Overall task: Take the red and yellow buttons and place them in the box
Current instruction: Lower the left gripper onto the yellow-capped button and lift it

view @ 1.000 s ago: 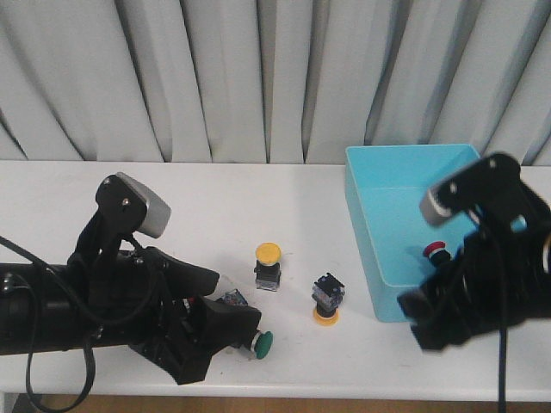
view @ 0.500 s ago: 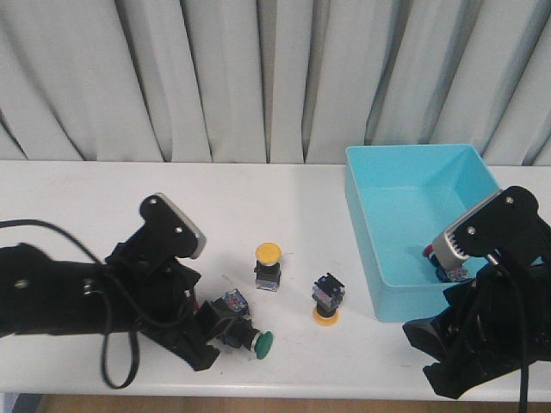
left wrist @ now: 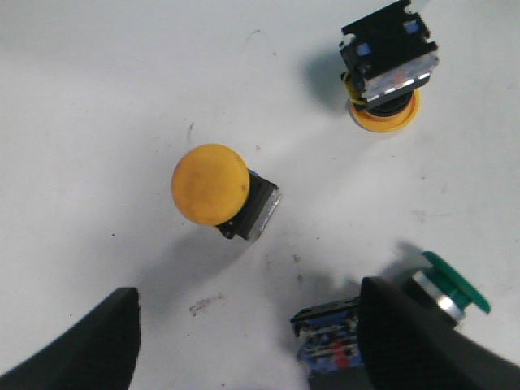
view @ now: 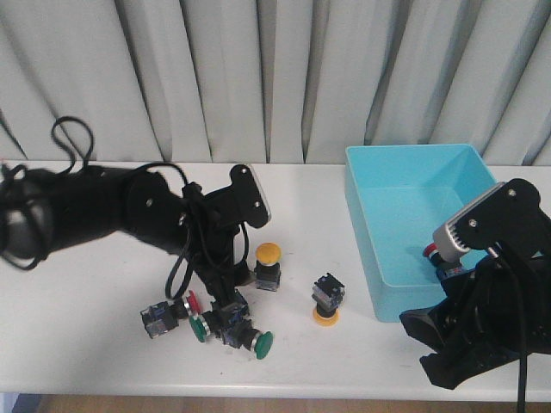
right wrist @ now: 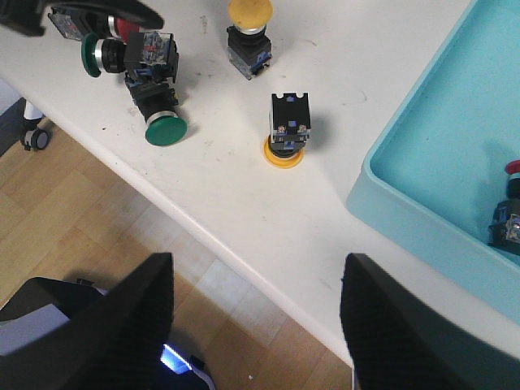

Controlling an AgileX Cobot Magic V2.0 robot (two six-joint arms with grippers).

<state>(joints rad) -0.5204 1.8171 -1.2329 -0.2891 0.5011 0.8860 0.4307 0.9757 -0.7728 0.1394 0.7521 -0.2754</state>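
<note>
Clearly the left gripper (left wrist: 244, 341) hangs over the loose buttons with its fingers spread wide apart and nothing between them, which reads as lining up for a grab. In the left wrist view the upright yellow button (left wrist: 213, 187) sits at centre frame, just above the gap between the fingers, cap up, so it looks like the likely target. A second yellow button (left wrist: 386, 73) rests cap-down at the upper right of that view, farther off. Green buttons (view: 258, 342) lie at lower centre of the front view and should stay put.

The right gripper (right wrist: 256, 317) is also spread and empty, parked off the table edge near the box (view: 383, 206), at the right of the front view. A red button (view: 433, 251) already lies inside the box.
</note>
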